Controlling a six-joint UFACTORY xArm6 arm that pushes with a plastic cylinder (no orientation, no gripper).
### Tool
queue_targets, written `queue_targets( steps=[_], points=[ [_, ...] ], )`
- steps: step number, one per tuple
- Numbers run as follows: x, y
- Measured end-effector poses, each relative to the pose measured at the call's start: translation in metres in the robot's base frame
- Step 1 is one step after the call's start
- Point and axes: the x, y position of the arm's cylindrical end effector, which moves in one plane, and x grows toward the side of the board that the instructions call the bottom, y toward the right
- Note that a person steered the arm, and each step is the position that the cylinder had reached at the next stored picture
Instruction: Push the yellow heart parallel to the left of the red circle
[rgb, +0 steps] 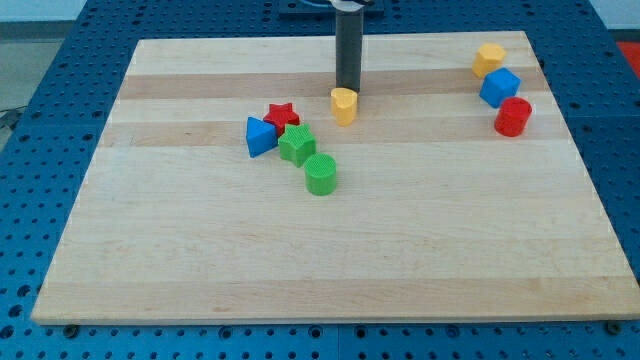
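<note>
The yellow heart (344, 104) lies on the wooden board (300, 260), a little above centre. My tip (347, 90) stands right at the heart's top edge, touching or nearly touching it. The red circle (513, 116) is a red cylinder at the view's right, far to the right of the heart and slightly lower in the view.
A blue cube (500, 87) and a yellow hexagon-like block (489, 59) sit just above the red circle. Left of the heart lie a red star (282, 115), a blue triangle (260, 136), a green block (297, 145) and a green cylinder (321, 174).
</note>
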Motion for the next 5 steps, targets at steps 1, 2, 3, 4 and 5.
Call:
queue_targets(
  steps=[1, 2, 3, 4, 5],
  points=[
    [-0.015, 0.000],
    [-0.051, -0.064],
    [-0.047, -0.084],
    [-0.022, -0.071],
    [0.012, -0.012]
  ],
)
